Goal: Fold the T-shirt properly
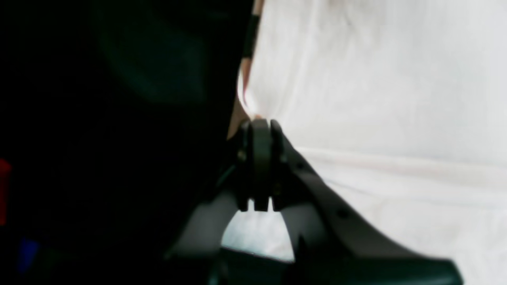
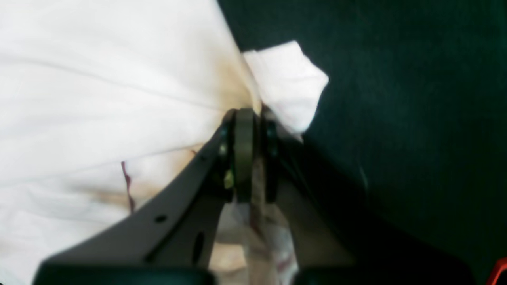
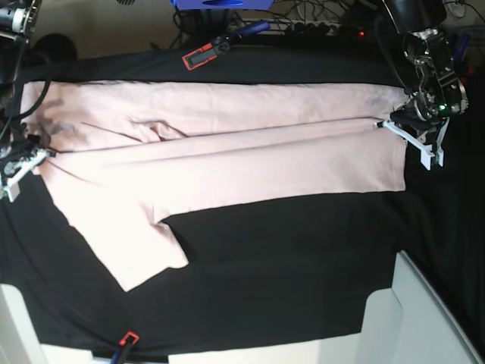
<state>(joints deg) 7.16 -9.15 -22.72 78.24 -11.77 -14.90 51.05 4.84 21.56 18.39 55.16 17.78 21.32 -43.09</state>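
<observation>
We hold the pale pink T-shirt (image 3: 227, 144), stretched across the black table cloth (image 3: 288, 258), our left gripper (image 1: 257, 122) and right gripper (image 2: 247, 113) each clamped on opposite edges; uneven pulling could slip fabric free and skew the fold.

Black table cloth (image 3: 288, 258); cables (image 3: 303, 26) behind; white panel (image 3: 413, 318) front.

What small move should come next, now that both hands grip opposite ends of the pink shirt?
Probably open the right hand to let go of its end and move it toward the near sleeve. The left hand and right hand each pinch the pale pink cotton T-shirt at opposite edges, stretched taut across the black table cloth, with one sleeve sticking out below.
</observation>
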